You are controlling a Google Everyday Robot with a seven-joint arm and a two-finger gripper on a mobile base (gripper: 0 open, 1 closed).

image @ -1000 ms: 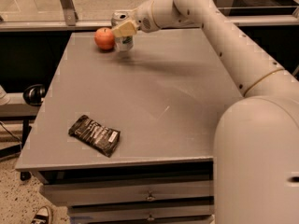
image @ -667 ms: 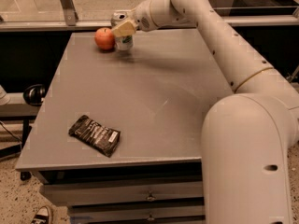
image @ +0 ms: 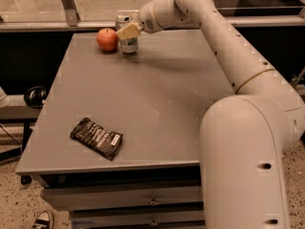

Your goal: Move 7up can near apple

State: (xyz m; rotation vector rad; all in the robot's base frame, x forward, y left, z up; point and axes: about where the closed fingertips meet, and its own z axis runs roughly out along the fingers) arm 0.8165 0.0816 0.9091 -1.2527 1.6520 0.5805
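Note:
The 7up can (image: 127,43) stands upright on the grey table (image: 157,94) at its far left, with its silver top showing. The red-orange apple (image: 107,39) sits just left of the can, almost touching it. My gripper (image: 128,31) is at the can's upper part, reaching in from the right, and its cream tip lies across the front of the can. The white arm stretches back from there to the large joint at the lower right.
A flat black snack packet (image: 97,138) lies near the table's front left corner. A railing and glass wall (image: 71,25) run behind the far edge. Drawers (image: 152,202) sit under the front edge. A shoe (image: 42,220) is on the floor at the lower left.
The gripper and the can have stayed beside the apple. The arm's big lower joint has shifted left in the view.

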